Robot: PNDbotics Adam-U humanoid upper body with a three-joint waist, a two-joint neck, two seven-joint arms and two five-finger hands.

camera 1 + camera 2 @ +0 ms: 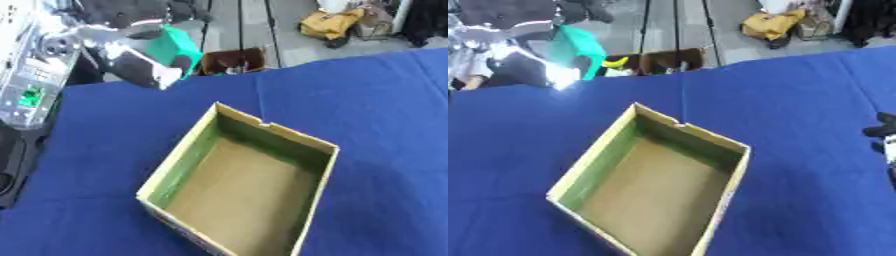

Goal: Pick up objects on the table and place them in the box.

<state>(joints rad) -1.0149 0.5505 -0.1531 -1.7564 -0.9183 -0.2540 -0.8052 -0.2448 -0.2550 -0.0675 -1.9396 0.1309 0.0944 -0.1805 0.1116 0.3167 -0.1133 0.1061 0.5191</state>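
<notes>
left hand [144, 67] grips green block [175, 47], blurred | box [311, 142] | right hand [883, 132] cropped, fingers unclear

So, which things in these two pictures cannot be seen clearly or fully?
- Left hand, both views: motion blur hides how its fingers meet the green object.
- Green object: the blur hides its markings and what it is.
- Right hand, right eye view: cut off by the right edge.
- Box, near corner: cut off by the bottom edge.
</notes>
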